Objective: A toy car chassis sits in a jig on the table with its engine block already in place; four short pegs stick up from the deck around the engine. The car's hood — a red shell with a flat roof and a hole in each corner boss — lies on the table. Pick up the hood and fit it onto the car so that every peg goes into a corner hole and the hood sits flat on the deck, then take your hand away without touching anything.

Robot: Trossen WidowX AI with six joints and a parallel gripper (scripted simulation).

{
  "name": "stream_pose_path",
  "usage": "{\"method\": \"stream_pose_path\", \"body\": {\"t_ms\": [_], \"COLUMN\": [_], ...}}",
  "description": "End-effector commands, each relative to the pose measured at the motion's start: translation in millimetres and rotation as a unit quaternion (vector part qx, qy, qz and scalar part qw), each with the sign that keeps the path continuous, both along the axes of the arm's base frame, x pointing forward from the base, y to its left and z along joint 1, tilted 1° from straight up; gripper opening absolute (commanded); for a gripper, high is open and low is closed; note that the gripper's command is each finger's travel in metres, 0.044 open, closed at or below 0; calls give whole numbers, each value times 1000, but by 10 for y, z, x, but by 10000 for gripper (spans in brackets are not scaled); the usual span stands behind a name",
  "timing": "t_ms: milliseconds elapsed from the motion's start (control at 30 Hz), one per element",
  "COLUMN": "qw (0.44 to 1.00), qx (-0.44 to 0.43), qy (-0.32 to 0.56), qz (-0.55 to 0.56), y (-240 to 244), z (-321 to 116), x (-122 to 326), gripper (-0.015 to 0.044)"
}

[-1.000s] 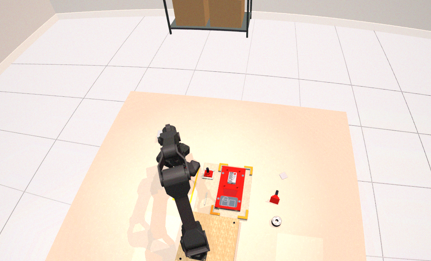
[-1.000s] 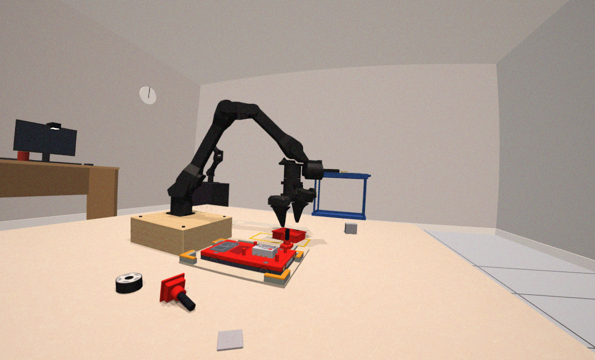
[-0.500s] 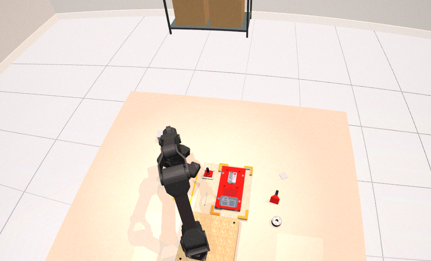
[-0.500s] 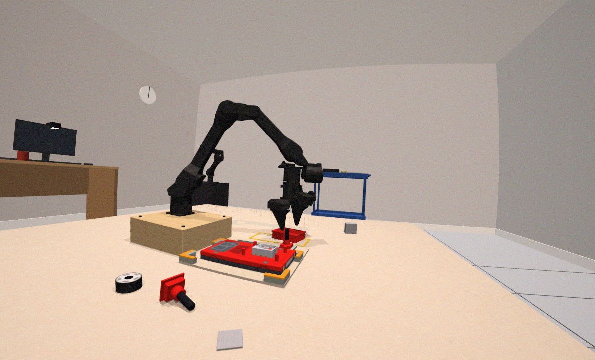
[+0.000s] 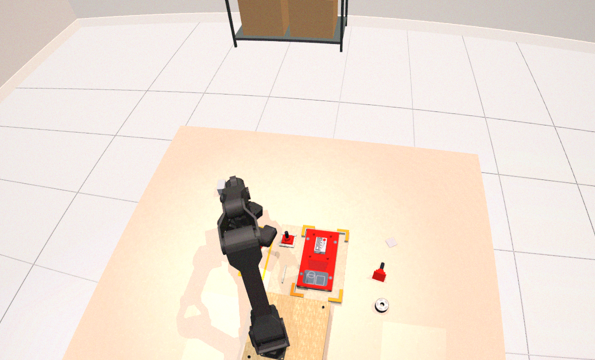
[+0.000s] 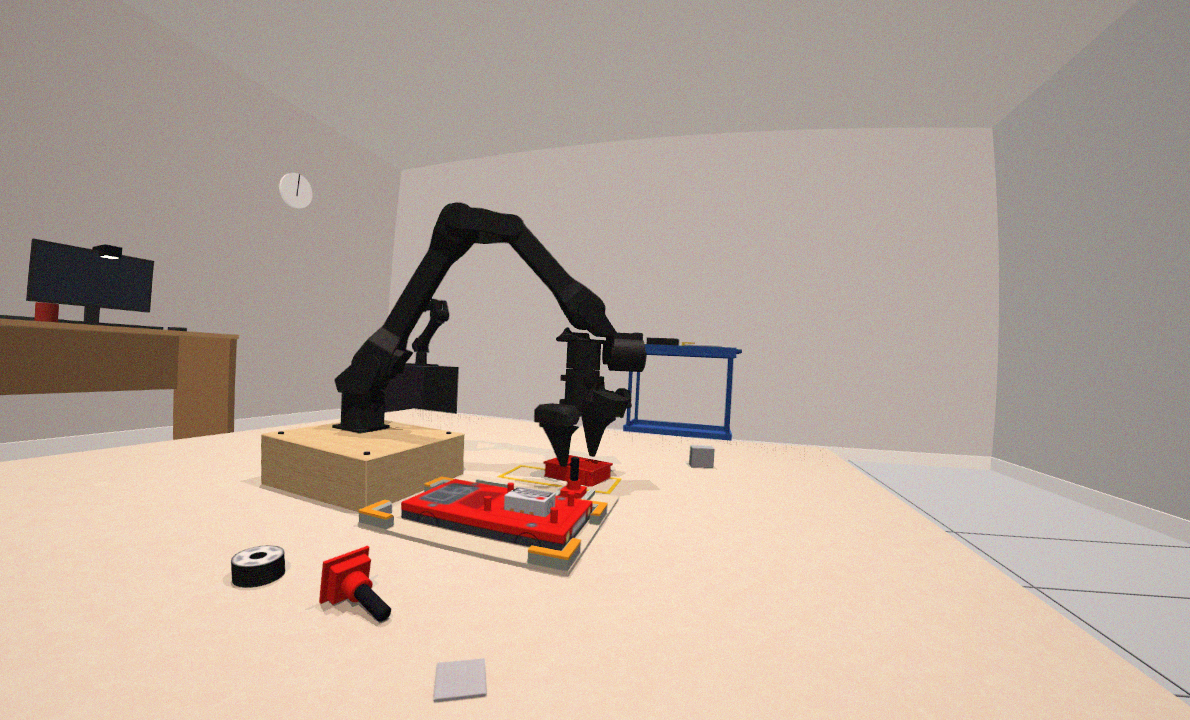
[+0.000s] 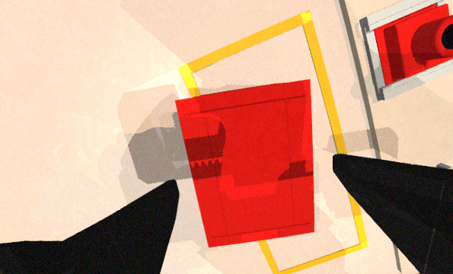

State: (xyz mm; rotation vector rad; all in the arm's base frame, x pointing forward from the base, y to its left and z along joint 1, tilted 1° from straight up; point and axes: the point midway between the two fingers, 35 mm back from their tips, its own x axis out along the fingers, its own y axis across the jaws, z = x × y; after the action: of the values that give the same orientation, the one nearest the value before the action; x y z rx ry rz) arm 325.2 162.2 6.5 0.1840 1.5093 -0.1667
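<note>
Zero of the hood work was done: no lift, no fit. Hood (image 5: 262,245) (image 6: 577,471) (image 7: 254,164) sat on the table (image 5: 380,192) (image 6: 760,573) (image 7: 39,95), roof up, skewed across the yellow outline (image 5: 267,261) (image 6: 619,485) (image 7: 326,91) and over one long edge of it. My gripper (image 6: 577,460) (image 7: 254,174) was above it, jaws wide apart, nothing between them. Wrist view had one fingertip either side of the hood, with a gap showing on both sides. Couldn't tell exact tip height over the table.

Chassis (image 5: 318,259) (image 6: 496,514) was in the jig (image 5: 343,235) (image 6: 554,553), inside the corner brackets. Engine (image 5: 320,245) (image 6: 529,500) was in place, pegs (image 6: 553,515) standing bare around it. Deck ready to take the hood, as far as I could see. Corner holes weren't visible to me, so peg fit was unchecked.

Left to do: get down around the hood, close, lift, carry over to the chassis, square it up, lower onto all four pegs, seat flat, open, back off. Called it pre-grasp, pretty much all of the job outstanding. Watch item: the red knob (image 5: 287,238) (image 6: 574,483) (image 7: 414,49) stood between hood and chassis, so the carry needed height.
</note>
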Motion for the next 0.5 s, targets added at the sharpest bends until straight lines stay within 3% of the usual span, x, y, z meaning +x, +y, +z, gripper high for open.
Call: {"method": "stream_pose_path", "body": {"t_ms": [0,467], "qw": [1000,1000], "qx": [2,2], "qy": [2,2], "qz": [-2,-2], "y": [6,7], "z": [-29,-98], "x": [-5,-1], "gripper": [440,440]}}
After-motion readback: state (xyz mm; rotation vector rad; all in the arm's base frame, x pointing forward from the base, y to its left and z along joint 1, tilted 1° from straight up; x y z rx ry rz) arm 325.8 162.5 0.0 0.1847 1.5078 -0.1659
